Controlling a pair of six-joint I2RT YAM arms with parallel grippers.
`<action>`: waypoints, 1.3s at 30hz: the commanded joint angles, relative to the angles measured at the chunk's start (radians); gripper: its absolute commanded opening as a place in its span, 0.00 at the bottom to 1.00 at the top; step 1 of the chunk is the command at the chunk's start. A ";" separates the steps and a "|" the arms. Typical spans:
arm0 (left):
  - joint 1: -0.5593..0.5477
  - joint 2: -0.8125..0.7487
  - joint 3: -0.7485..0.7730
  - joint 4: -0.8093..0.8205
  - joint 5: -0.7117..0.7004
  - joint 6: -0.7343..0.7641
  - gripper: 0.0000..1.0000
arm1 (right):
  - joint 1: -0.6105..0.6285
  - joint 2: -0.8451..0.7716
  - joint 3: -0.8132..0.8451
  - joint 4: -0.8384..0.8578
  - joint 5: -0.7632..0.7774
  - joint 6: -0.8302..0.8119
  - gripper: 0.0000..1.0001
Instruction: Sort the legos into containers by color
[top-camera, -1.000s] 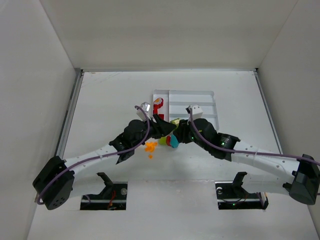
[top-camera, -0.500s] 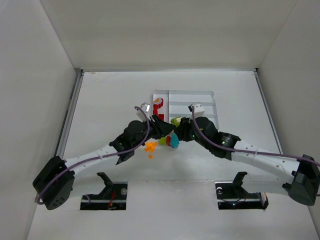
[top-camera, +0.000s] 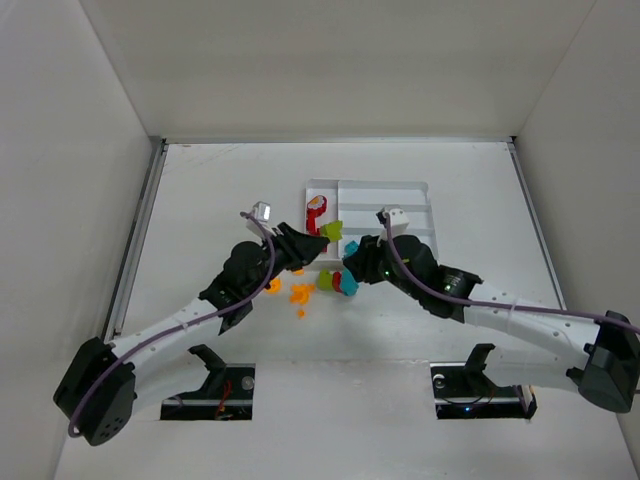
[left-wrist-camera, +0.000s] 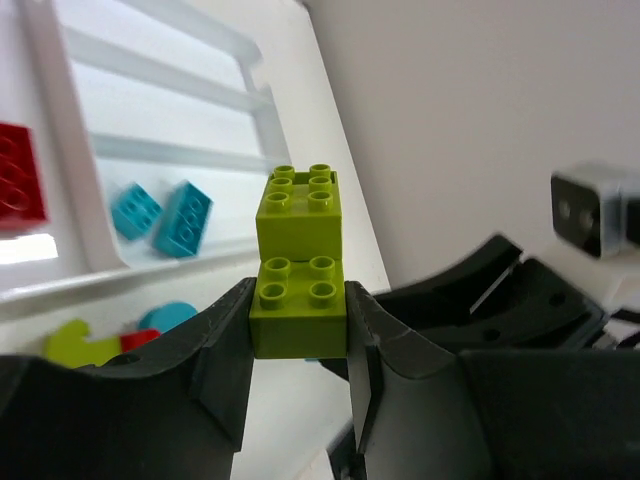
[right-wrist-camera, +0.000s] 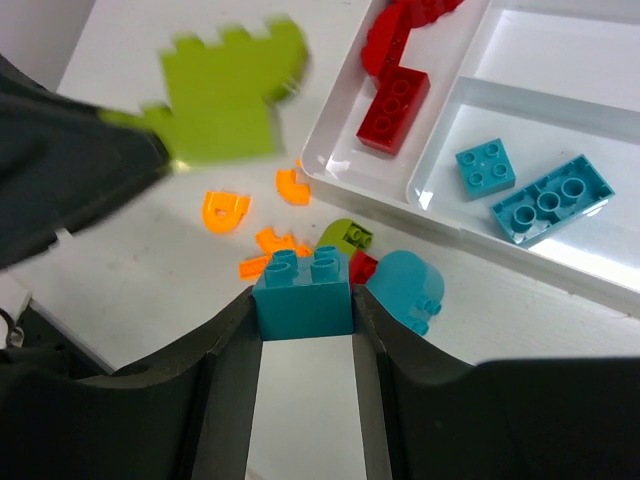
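Observation:
My left gripper (left-wrist-camera: 298, 305) is shut on a lime green stacked brick (left-wrist-camera: 297, 262) and holds it up beside the near left corner of the white tray (top-camera: 384, 185); the brick also shows in the top view (top-camera: 331, 232). My right gripper (right-wrist-camera: 303, 310) is shut on a teal brick (right-wrist-camera: 303, 288), held above the loose pile. Red bricks (right-wrist-camera: 396, 105) lie in the tall narrow section. Two teal bricks (right-wrist-camera: 548, 198) lie in the nearest long section. Orange pieces (right-wrist-camera: 225, 211), a lime piece (right-wrist-camera: 345, 236), a small red piece (right-wrist-camera: 363, 266) and a rounded teal piece (right-wrist-camera: 406, 285) lie on the table.
The two grippers are close together over the pile in front of the tray. White walls enclose the table on the left, right and back. The tray's two farther long sections (top-camera: 385, 205) hold nothing that shows.
My left arm has swung left and pulled the lime brick away from the right gripper toward the tray's left corner. The right gripper has stayed nearly in place with the teal brick.

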 joint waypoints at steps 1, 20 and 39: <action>0.067 -0.061 -0.020 0.018 -0.047 0.009 0.11 | -0.002 -0.030 -0.011 0.011 0.008 0.003 0.30; 0.072 -0.071 -0.042 -0.011 0.203 0.086 0.13 | -0.342 0.220 -0.002 0.050 0.163 0.018 0.35; 0.067 -0.089 -0.075 0.050 0.355 0.043 0.14 | -0.312 -0.082 -0.199 0.413 -0.241 0.022 0.78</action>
